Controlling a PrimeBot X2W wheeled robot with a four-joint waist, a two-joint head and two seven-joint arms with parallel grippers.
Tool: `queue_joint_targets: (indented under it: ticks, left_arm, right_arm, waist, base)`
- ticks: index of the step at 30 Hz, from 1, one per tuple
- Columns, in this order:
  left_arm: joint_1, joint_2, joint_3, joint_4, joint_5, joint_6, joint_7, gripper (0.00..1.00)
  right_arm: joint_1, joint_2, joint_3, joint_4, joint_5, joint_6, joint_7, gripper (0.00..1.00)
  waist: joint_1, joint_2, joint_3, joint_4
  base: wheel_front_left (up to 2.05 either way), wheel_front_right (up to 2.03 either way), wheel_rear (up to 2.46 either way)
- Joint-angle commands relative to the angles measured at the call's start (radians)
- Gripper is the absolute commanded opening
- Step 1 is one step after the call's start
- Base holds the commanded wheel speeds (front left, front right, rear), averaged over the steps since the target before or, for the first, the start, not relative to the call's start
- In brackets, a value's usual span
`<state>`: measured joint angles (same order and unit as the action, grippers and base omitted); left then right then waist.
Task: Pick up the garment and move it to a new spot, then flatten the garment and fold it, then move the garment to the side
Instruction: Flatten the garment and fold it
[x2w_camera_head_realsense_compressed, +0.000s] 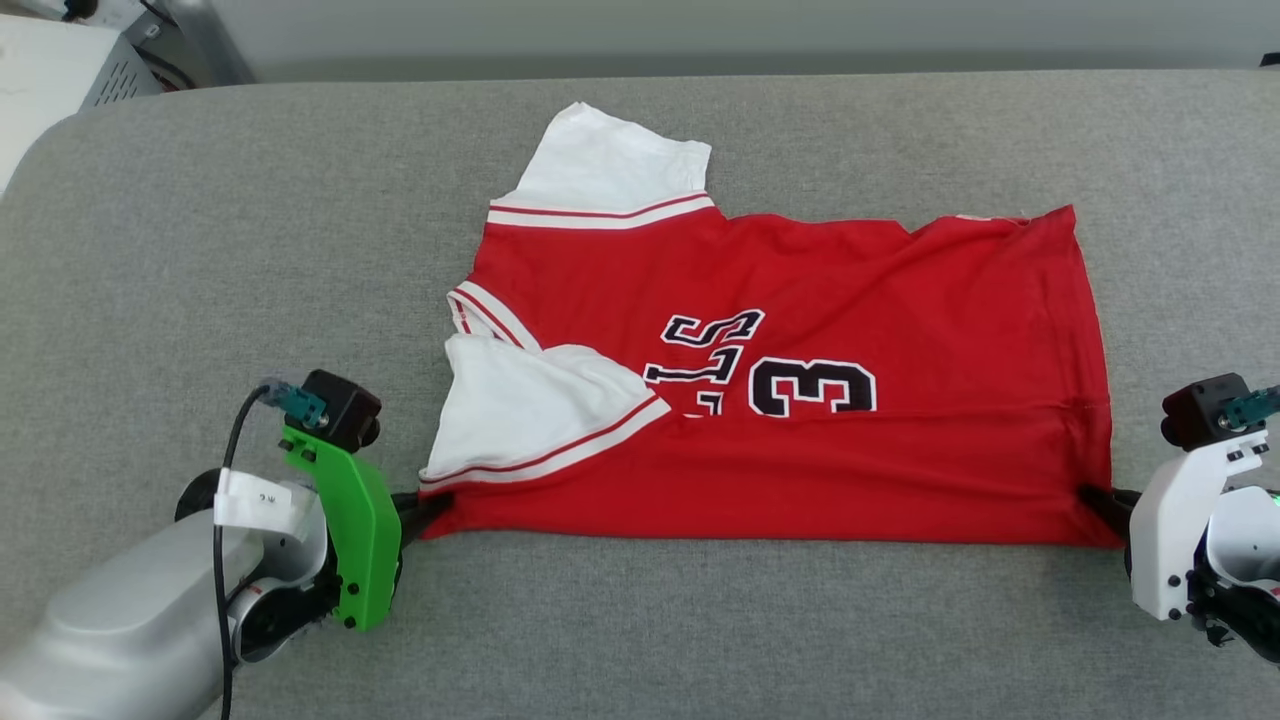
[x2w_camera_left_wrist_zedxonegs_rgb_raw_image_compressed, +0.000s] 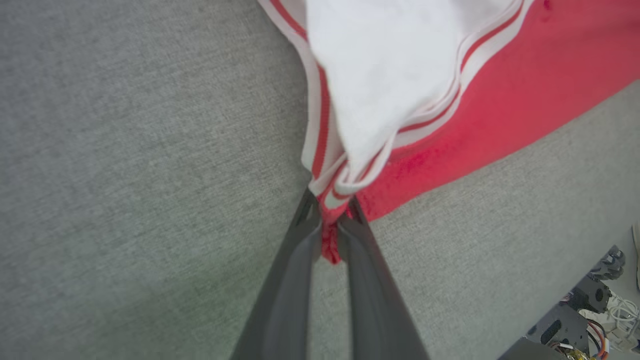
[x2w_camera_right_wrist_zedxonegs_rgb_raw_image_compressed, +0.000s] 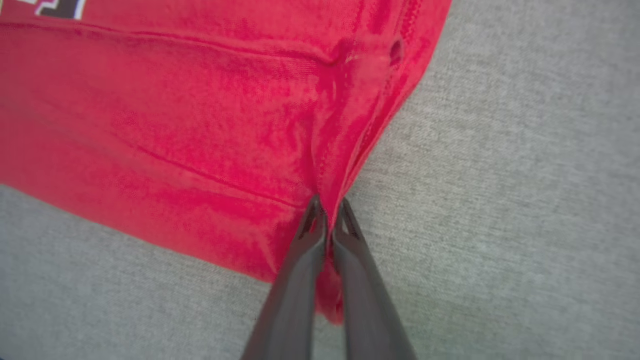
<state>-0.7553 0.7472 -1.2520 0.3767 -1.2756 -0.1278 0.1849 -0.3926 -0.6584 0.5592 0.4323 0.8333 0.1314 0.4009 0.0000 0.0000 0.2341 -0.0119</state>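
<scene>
The garment (x2w_camera_head_realsense_compressed: 880, 300), a red jersey with white sleeves and a black "3", lies spread on the grey padded table (x2w_camera_head_realsense_compressed: 700, 620), its near edge folded up over the print. My left gripper (x2w_camera_head_realsense_compressed: 425, 510) is shut on the garment's near left corner by the striped sleeve trim; in the left wrist view red cloth (x2w_camera_left_wrist_zedxonegs_rgb_raw_image_compressed: 500, 100) bunches between the fingers (x2w_camera_left_wrist_zedxonegs_rgb_raw_image_compressed: 295, 270) of that gripper (x2w_camera_left_wrist_zedxonegs_rgb_raw_image_compressed: 329, 207). My right gripper (x2w_camera_head_realsense_compressed: 1095, 497) is shut on the near right hem corner, and the right wrist view shows its tips (x2w_camera_right_wrist_zedxonegs_rgb_raw_image_compressed: 327, 207) pinching the red fabric (x2w_camera_right_wrist_zedxonegs_rgb_raw_image_compressed: 175, 125).
The table's far edge runs along the top of the head view, with pale equipment (x2w_camera_head_realsense_compressed: 60, 60) beyond its far left corner. Bare grey surface lies in front of the garment and to both sides. Cables and electronics (x2w_camera_left_wrist_zedxonegs_rgb_raw_image_compressed: 590, 310) show below the table's edge in the left wrist view.
</scene>
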Motion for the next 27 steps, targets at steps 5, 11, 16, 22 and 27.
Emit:
queue_joint_targets:
  ticks: [5,11,16,22,27]
  left_arm:
    - [0.057,0.003,-0.003,-0.001,0.001,-0.003,-0.032,0.0]
    - [0.112,0.035,-0.008,-0.046,0.002,0.006,-0.046,0.0]
    - [0.16,0.077,-0.01,-0.113,-0.001,0.028,-0.056,0.0]
    - [0.208,0.114,-0.011,-0.187,-0.011,0.064,-0.068,0.0]
    - [0.222,0.107,-0.011,-0.191,-0.014,0.08,-0.07,0.0]
  right_arm:
    - [0.05,-0.029,0.006,-0.051,0.024,-0.001,-0.059,0.0]
    - [0.134,-0.071,-0.032,-0.143,0.033,-0.001,-0.083,0.0]
    - [0.224,-0.094,-0.095,-0.22,0.031,-0.001,-0.078,0.0]
    - [0.332,-0.096,-0.189,-0.297,0.021,-0.001,-0.038,0.0]
    - [0.37,-0.043,-0.25,-0.312,0.014,-0.001,0.003,0.0]
  waist:
    - [0.0,0.0,-0.07,-0.015]
    - [0.0,0.0,-0.117,-0.022]
    - [0.0,0.0,-0.129,-0.024]
    - [0.0,0.0,-0.13,-0.026]
    - [0.0,0.0,-0.114,-0.027]
  base:
    - [0.0,0.0,0.0]
    - [0.0,0.0,0.0]
    - [0.0,0.0,0.0]
    - [0.0,0.0,0.0]
    - [0.0,0.0,0.0]
